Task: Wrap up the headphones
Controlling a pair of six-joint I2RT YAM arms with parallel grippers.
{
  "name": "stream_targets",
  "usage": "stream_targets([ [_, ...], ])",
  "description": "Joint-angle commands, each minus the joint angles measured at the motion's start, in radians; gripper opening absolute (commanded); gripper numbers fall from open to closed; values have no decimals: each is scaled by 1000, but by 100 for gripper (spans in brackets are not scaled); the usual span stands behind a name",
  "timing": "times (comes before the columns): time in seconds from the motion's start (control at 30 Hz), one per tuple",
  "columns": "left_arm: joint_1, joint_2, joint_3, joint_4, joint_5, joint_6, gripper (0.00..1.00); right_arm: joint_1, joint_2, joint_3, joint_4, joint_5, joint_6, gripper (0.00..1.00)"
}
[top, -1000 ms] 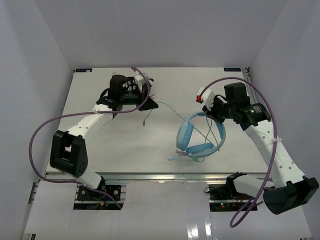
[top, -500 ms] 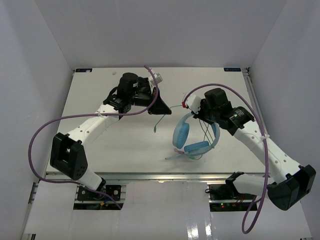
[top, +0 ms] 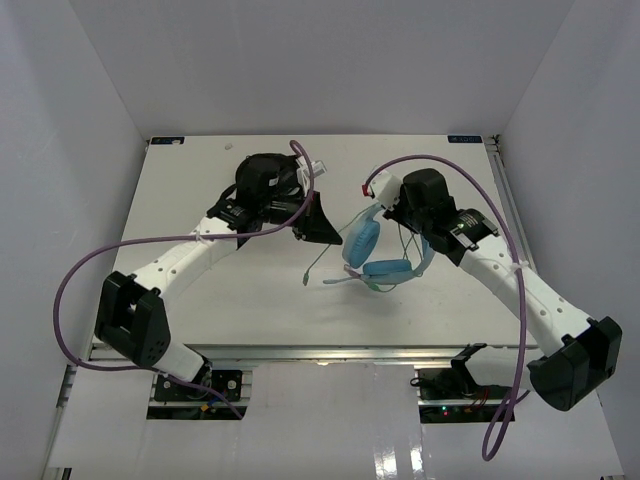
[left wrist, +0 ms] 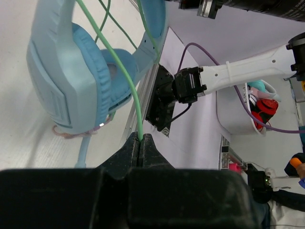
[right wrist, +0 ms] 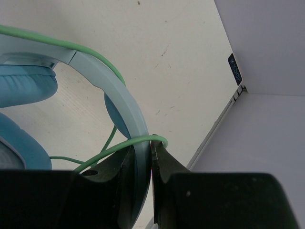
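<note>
My left arm (top: 180, 255) reaches up from its base at the near left corner, forearm slanting toward the middle of the surface (top: 190, 190), wrist turned to the right. The left jaws are pressed together on the thin green cable (left wrist: 125, 71), which runs up from them to the headphones (top: 385, 255). In the top view the cable's loose end hangs in the air below that wrist.

My right arm (top: 520, 290) comes in from the near right corner, elbow low and forearm angled up and to the left, so its wrist faces the left one. The right jaws are clamped on the pale blue band (right wrist: 119, 100), with a loop of cable lying over it just at the grip.

The headphones hang between the two wrists, a little right of centre, cups toward the near edge. I can't tell whether the lower cup touches the surface.
</note>
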Motion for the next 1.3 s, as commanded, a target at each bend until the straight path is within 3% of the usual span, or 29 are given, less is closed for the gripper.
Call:
stream_targets([
  [0.0,-71,30,-10,2,-53,-71,0,64,37,58,65,171,-137,8],
  [0.13,-99,77,-17,38,-109,-100,0,125,45,26,170,318,-256,8],
  [0.4,-100,92,-99,283,-208,-252,0,169,61,-19,265,401,-360,8],
  [0.53,-97,73,-152,407,-262,-335,0,170,49,5,164,255,-288,8],
  [0.63,-89,80,-160,484,-271,-402,0,172,50,-18,158,268,-279,8],
  [0.83,-82,135,-103,476,-261,-438,0,172,26,-15,143,213,-235,8],
  [1.0,-77,143,-101,501,-234,-467,0,172,16,-120,240,299,-375,8],
  [1.27,-69,124,-184,541,-224,-486,0,173,-30,-217,289,250,-609,8],
])
